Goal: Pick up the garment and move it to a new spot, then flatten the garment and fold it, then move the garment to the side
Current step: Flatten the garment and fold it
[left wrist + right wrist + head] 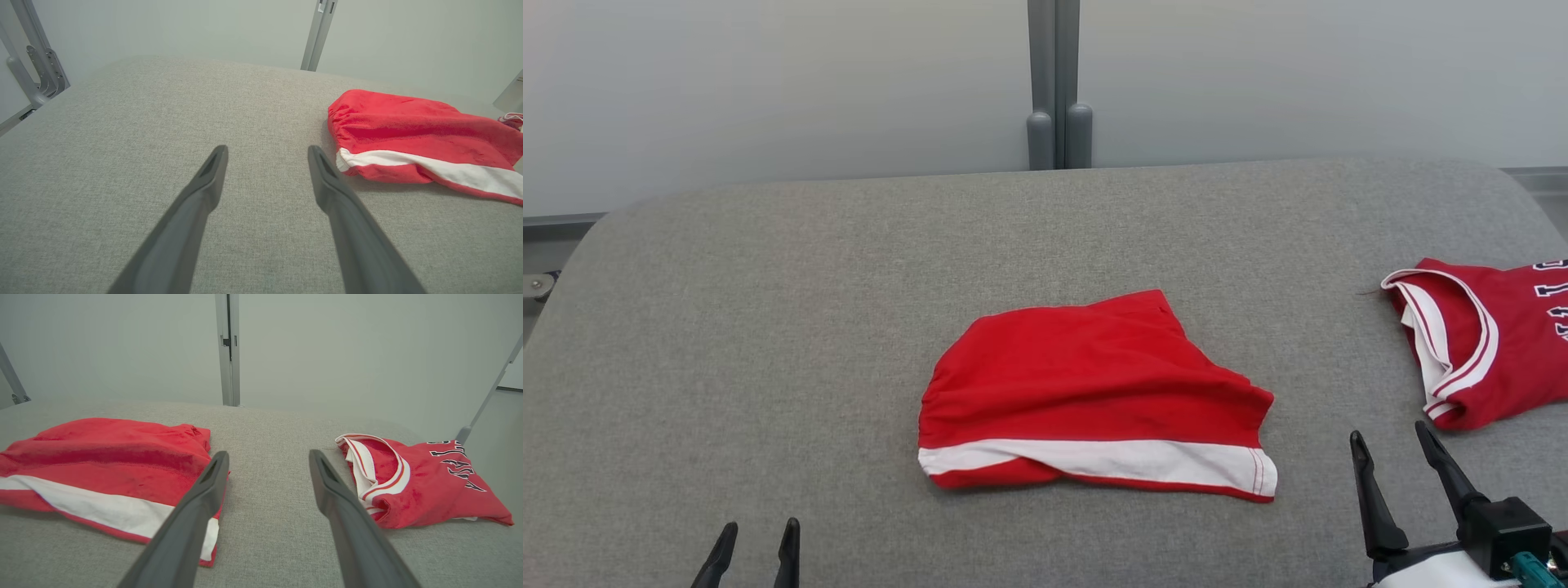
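The red shorts point(1094, 392) lie in the middle of the gray bench point(768, 327). They look folded over, with a white band point(1111, 457) along the near edge. A red top point(1494, 359) lies apart from them, by the right edge of the bench.

The left gripper point(761, 525) is by the near edge, left of the shorts. Its two fingers are wide apart and hold nothing. The right gripper point(1388, 433) is near the right end of the shorts, between them and the top. It is wide open too, with nothing in it.

The shorts look soft, thin and light. They will bend and sag when lifted, and they will not break. The fold could fall open if only one layer is picked up. I think the best place to hold them is at the two ends. That means the bunched waist point(931, 392) on the left and the hem end point(1262, 474) on the right. Each gripper should pinch all the layers at once. Sliding a finger under the cloth may be hard, because the bench is soft too.
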Available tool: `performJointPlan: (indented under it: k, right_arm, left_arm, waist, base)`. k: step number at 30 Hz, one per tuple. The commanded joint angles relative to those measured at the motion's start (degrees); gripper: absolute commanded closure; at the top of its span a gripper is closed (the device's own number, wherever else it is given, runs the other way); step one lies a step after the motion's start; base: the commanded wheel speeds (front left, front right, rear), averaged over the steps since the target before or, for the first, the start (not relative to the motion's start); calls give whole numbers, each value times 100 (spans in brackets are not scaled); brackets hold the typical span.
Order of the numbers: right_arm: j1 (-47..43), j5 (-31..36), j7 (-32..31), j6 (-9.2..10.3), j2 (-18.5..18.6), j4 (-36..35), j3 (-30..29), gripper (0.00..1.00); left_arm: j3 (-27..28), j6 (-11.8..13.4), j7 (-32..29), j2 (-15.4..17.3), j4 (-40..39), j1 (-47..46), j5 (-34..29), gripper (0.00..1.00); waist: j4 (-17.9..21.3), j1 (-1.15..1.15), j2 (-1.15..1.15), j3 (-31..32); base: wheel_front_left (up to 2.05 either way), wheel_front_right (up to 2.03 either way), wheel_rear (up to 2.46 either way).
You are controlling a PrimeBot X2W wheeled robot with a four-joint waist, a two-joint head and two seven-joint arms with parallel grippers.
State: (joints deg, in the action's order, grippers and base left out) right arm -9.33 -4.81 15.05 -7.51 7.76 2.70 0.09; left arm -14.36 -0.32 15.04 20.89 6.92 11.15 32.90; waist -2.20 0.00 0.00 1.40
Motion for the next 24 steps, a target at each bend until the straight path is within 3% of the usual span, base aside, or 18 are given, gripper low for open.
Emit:
performJointPlan:
  k: [1,5,11,18,24]
  right_arm:
    - [-68,55,15,5,-20,36,-77,0]
    - [-144,112,15,5,-111,181,-221,0]
    - [-159,141,15,5,-188,243,-288,0]
    - [-39,-39,14,5,-236,456,-150,0]
    - [492,-172,14,5,-105,1343,359,0]
  left_arm:
    - [205,-146,13,-113,43,140,-210,0]
    - [845,-579,14,-586,106,392,-813,0]
    - [1277,-712,14,-924,41,522,-1185,0]
    - [1049,-723,13,-903,54,371,-1023,0]
    - [234,-720,3,-661,624,-50,-497,0]
  waist:
    - [15,0,0,12]
    - [52,0,0,32]
    - [86,0,0,30]
    - [101,0,0,-32]
    - [205,0,0,-206]
  base:
    - [0,0,0]
    - [0,0,0]
    - [0,0,0]
    - [0,0,0]
    - [0,0,0]
